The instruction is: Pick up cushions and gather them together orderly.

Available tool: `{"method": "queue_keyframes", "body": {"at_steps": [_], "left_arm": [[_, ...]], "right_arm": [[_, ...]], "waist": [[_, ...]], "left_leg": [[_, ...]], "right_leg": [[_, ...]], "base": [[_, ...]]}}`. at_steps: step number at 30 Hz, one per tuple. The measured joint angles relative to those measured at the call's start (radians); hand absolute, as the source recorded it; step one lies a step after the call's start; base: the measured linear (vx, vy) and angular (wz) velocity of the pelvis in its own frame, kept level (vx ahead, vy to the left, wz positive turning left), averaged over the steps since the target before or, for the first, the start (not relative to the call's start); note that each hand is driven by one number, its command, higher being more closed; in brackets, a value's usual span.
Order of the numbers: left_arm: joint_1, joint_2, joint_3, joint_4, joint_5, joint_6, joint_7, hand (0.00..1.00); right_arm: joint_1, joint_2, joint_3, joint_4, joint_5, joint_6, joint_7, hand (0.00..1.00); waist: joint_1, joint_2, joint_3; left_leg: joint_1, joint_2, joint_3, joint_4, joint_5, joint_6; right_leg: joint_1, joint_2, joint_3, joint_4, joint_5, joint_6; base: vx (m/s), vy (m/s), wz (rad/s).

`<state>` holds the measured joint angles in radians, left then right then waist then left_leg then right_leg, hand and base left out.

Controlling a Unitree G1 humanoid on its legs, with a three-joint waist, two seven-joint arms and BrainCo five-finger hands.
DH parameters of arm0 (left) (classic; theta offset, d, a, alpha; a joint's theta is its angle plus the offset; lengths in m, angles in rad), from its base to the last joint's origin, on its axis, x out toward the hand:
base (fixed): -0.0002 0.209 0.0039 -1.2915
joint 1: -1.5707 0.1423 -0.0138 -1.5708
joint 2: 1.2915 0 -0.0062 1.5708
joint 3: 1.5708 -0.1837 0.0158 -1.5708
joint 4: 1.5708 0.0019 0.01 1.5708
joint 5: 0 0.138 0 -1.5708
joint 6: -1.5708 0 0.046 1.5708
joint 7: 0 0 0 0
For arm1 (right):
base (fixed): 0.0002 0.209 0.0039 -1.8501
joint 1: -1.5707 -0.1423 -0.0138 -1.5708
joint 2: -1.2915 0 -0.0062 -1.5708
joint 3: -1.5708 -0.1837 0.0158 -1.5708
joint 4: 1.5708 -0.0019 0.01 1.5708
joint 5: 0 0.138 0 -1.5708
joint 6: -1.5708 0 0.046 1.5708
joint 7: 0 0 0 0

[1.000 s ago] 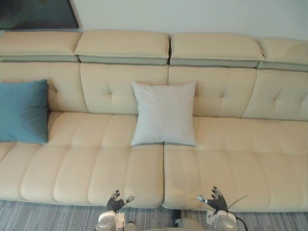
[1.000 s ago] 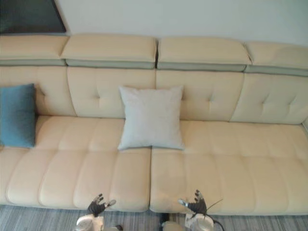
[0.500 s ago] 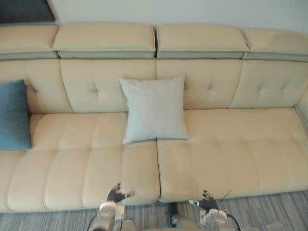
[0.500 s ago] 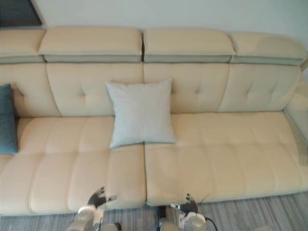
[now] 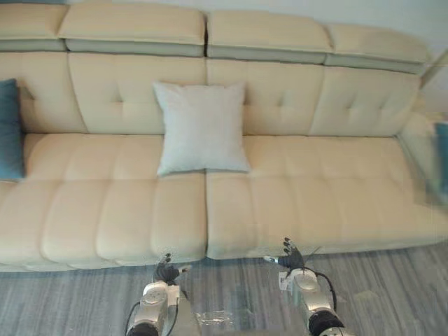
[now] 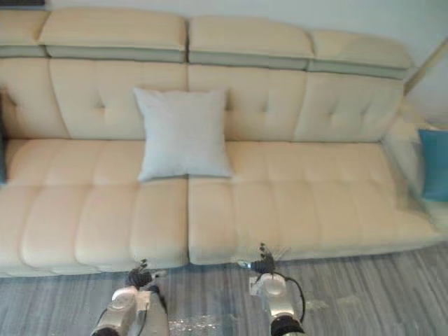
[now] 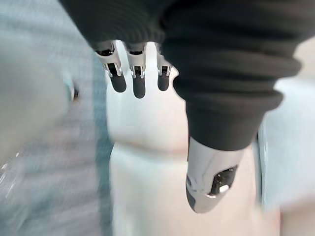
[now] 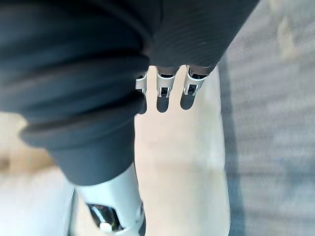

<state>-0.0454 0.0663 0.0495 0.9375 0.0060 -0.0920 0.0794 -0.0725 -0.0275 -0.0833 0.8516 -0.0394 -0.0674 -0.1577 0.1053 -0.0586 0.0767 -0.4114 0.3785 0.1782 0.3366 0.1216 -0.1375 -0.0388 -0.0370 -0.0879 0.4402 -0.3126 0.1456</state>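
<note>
Left hand [image 5: 166, 270] and right hand [image 5: 288, 257]: fingers apart, empty, near sofa [image 5: 315, 189] front. White cushion [image 5: 201, 128] leans on backrest. Blue cushion [image 5: 8, 129] at left end.

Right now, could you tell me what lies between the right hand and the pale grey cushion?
Only bare cream sofa seat: in the left eye view nothing rests on it between the right hand and the pale grey cushion.

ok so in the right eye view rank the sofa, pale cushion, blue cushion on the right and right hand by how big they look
1. sofa
2. pale cushion
3. blue cushion: cut off by the view's edge, so its full size is unsure
4. right hand
</note>
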Motion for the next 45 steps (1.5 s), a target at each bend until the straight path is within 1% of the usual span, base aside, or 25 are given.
{"method": "queue_keyframes", "body": {"at_steps": [1,2,3,4,5,6,7,8,9,10,11,12,13,14,15,20,23,25,27,34,36,38,41,44,45], "left_arm": [[0.000,-0.005,0.000,0.000,-0.002,0.001,-0.001,0.00],[-0.001,-0.013,0.001,0.000,-0.007,0.002,-0.003,0.00],[-0.002,-0.020,0.005,-0.001,-0.008,0.007,-0.004,0.00],[-0.002,-0.021,0.006,-0.001,-0.009,0.010,-0.004,0.00],[-0.002,-0.024,0.009,0.000,-0.008,0.013,-0.004,0.00],[0.002,-0.019,0.012,0.010,-0.008,0.017,-0.004,0.00],[0.003,-0.016,0.013,0.016,-0.008,0.018,-0.004,0.00],[0.011,-0.008,0.013,0.025,-0.007,0.020,-0.004,0.00],[0.025,-0.007,0.013,0.026,-0.007,0.019,-0.004,0.00],[0.027,-0.006,0.013,0.027,-0.007,0.019,-0.004,0.00],[0.044,0.000,0.014,0.035,-0.007,0.019,-0.004,0.00],[0.078,0.007,0.017,0.048,-0.007,0.022,-0.004,0.00],[0.084,0.010,0.022,0.049,-0.007,0.022,-0.004,0.00],[0.089,0.023,0.022,0.055,-0.005,0.023,-0.004,0.00],[0.089,0.032,0.021,0.062,-0.002,0.025,-0.004,0.00],[0.100,0.041,0.026,0.099,0.014,0.034,-0.005,0.00],[0.098,0.037,0.042,0.116,0.024,0.034,-0.006,0.00],[0.096,0.035,0.043,0.137,0.033,0.035,-0.009,0.00],[0.095,0.035,0.043,0.138,0.033,0.036,-0.017,0.00],[0.096,0.024,0.043,0.160,0.046,0.038,-0.024,0.00],[0.096,0.024,0.043,0.164,0.060,0.039,-0.024,0.00],[0.095,0.026,0.042,0.164,0.072,0.039,-0.024,0.00],[0.079,0.025,0.042,0.164,0.072,0.039,-0.024,0.00],[0.071,0.024,0.042,0.164,0.072,0.039,-0.024,0.00],[0.058,0.025,0.040,0.164,0.072,0.040,-0.024,0.00]], "right_arm": [[0.015,0.001,-0.009,0.003,0.000,0.001,-0.002,0.00],[0.026,0.008,-0.031,0.013,0.000,0.000,-0.003,0.00],[0.021,-0.005,-0.046,0.047,0.000,0.001,-0.008,0.00],[0.020,-0.012,-0.051,0.055,0.000,0.000,-0.007,0.00],[0.014,-0.028,-0.068,0.087,0.000,0.001,-0.005,0.00],[0.019,-0.037,-0.074,0.116,0.001,0.006,-0.005,0.00],[0.027,-0.037,-0.075,0.125,0.002,0.009,-0.003,0.00],[0.057,-0.033,-0.080,0.151,0.003,0.015,0.004,0.00],[0.090,-0.035,-0.083,0.153,0.011,0.020,0.010,0.00],[0.095,-0.035,-0.085,0.154,0.012,0.020,0.012,0.00],[0.097,-0.023,-0.096,0.182,0.019,0.021,0.021,0.00],[0.112,-0.004,-0.100,0.204,0.020,0.023,0.031,0.00],[0.119,-0.001,-0.101,0.207,0.020,0.023,0.033,0.00],[0.126,-0.001,-0.113,0.221,0.021,0.023,0.037,0.00],[0.127,-0.003,-0.126,0.225,0.033,0.025,0.038,0.00],[0.131,-0.001,-0.150,0.229,0.042,0.029,0.039,0.00],[0.131,-0.001,-0.159,0.235,0.042,0.030,0.040,0.00],[0.127,-0.003,-0.189,0.236,0.042,0.031,0.041,0.00],[0.127,-0.007,-0.189,0.237,0.042,0.033,0.042,0.00],[0.114,-0.017,-0.189,0.272,0.042,0.041,0.042,0.00],[0.117,-0.013,-0.191,0.277,0.042,0.046,0.043,0.00],[0.115,-0.009,-0.191,0.277,0.042,0.048,0.044,0.00],[0.113,-0.007,-0.191,0.273,0.050,0.049,0.046,0.00],[0.109,-0.006,-0.191,0.259,0.061,0.049,0.047,0.00],[0.102,-0.007,-0.191,0.251,0.062,0.046,0.046,0.00]], "waist": [[-0.012,-0.004,0.001],[-0.020,-0.022,-0.003],[-0.024,-0.027,0.002],[-0.024,-0.026,0.001],[-0.029,-0.003,0.004],[-0.042,0.009,0.007],[-0.049,0.011,0.006],[-0.053,0.019,0.002],[-0.056,0.017,0.001],[-0.058,0.031,-0.003],[-0.062,0.022,-0.004],[-0.068,0.003,-0.030],[-0.071,-0.003,-0.042],[-0.089,-0.010,-0.050],[-0.103,-0.009,-0.050],[-0.104,-0.006,-0.062],[-0.105,-0.002,-0.063],[-0.106,0.012,-0.074],[-0.107,0.016,-0.076],[-0.107,0.018,-0.077],[-0.107,0.014,-0.073],[-0.107,0.009,-0.069],[-0.106,0.001,-0.056],[-0.104,0.005,-0.033],[-0.106,0.007,-0.013]], "left_leg": [[0.016,-0.018,-0.019,-0.068,0.072,-0.003],[0.011,-0.039,-0.056,-0.047,0.051,-0.013],[0.004,-0.076,-0.099,0.058,-0.046,-0.020],[-0.001,-0.086,-0.115,0.088,-0.079,-0.022],[-0.020,-0.115,-0.160,0.173,-0.178,-0.026],[-0.019,-0.146,-0.182,0.239,-0.254,-0.023],[-0.009,-0.158,-0.188,0.255,-0.277,-0.025],[0.043,-0.189,-0.201,0.281,-0.343,-0.024],[0.088,-0.208,-0.219,0.259,-0.406,-0.011],[0.100,-0.213,-0.218,0.242,-0.415,-0.008],[0.131,-0.221,-0.205,0.171,-0.433,0.002],[0.157,-0.241,-0.164,0.090,-0.392,0.020],[0.160,-0.250,-0.157,0.067,-0.382,0.023],[0.167,-0.271,-0.150,0.025,-0.363,0.032],[0.167,-0.285,-0.149,0.015,-0.356,0.041],[0.179,-0.311,-0.119,-0.012,-0.336,0.060],[0.211,-0.311,-0.108,-0.033,-0.333,0.064],[0.236,-0.314,-0.105,-0.057,-0.328,0.067],[0.247,-0.314,-0.107,-0.067,-0.328,0.067],[0.332,-0.311,-0.088,-0.164,-0.307,0.072],[0.376,-0.309,-0.052,-0.187,-0.307,0.073],[0.392,-0.310,-0.028,-0.196,-0.307,0.073],[0.395,-0.308,0.029,-0.196,-0.307,0.073],[0.399,-0.296,0.099,-0.191,-0.307,0.073],[0.390,-0.289,0.138,-0.176,-0.308,0.074]], "right_leg": [[0.002,-0.003,-0.016,-0.007,0.004,-0.007],[0.003,-0.009,-0.032,-0.023,0.002,-0.036],[-0.005,-0.017,-0.045,-0.047,-0.016,-0.087],[-0.009,-0.020,-0.049,-0.057,-0.022,-0.098],[-0.039,-0.017,-0.052,-0.071,-0.027,-0.124],[-0.078,-0.019,-0.053,-0.060,-0.007,-0.129],[-0.084,-0.021,-0.049,-0.058,-0.002,-0.127],[-0.090,-0.029,-0.037,-0.061,0.012,-0.120],[-0.104,-0.029,-0.022,-0.064,0.024,-0.107],[-0.106,-0.026,-0.016,-0.064,0.027,-0.102],[-0.121,-0.028,0.024,-0.080,0.045,-0.082],[-0.122,-0.042,0.062,-0.146,0.087,-0.074],[-0.122,-0.048,0.068,-0.171,0.103,-0.072],[-0.107,-0.065,0.075,-0.232,0.143,-0.064],[-0.099,-0.076,0.077,-0.263,0.164,-0.057],[-0.091,-0.092,0.109,-0.323,0.210,-0.043],[-0.062,-0.092,0.118,-0.348,0.223,-0.042],[-0.050,-0.091,0.125,-0.363,0.225,-0.044],[-0.036,-0.090,0.126,-0.371,0.226,-0.046],[-0.024,-0.079,0.158,-0.379,0.254,-0.087],[-0.013,-0.076,0.176,-0.378,0.267,-0.097],[-0.017,-0.076,0.189,-0.376,0.275,-0.095],[-0.050,-0.069,0.226,-0.372,0.303,-0.086],[-0.102,-0.050,0.262,-0.340,0.331,-0.086],[-0.137,-0.045,0.204,-0.319,0.353,-0.087]], "base": [[-0.36,-0.416,0.69],[-0.25,-0.290,0.32],[-0.17,-0.214,0.11],[-0.23,-0.118,-0.26],[-0.27,0.010,-0.24],[-0.31,0.025,-0.20],[-0.22,0.102,-0.12],[-0.18,0.118,-0.17],[-0.13,0.103,-0.22],[-0.20,0.190,-0.36],[-0.19,0.187,-0.53],[-0.20,0.212,-0.55],[-0.08,0.137,-0.35],[-0.05,0.163,-0.07],[-0.04,0.138,-0.04],[0.00,0.087,-0.15],[0.09,0.010,-0.16],[0.13,-0.024,-0.15],[0.09,-0.021,-0.07],[0.06,-0.002,-0.24],[0.01,0.030,-0.41],[-0.02,0.037,-0.48],[-0.05,0.026,-0.53],[-0.10,0.013,-0.84],[-0.16,-0.003,-0.81]]}}
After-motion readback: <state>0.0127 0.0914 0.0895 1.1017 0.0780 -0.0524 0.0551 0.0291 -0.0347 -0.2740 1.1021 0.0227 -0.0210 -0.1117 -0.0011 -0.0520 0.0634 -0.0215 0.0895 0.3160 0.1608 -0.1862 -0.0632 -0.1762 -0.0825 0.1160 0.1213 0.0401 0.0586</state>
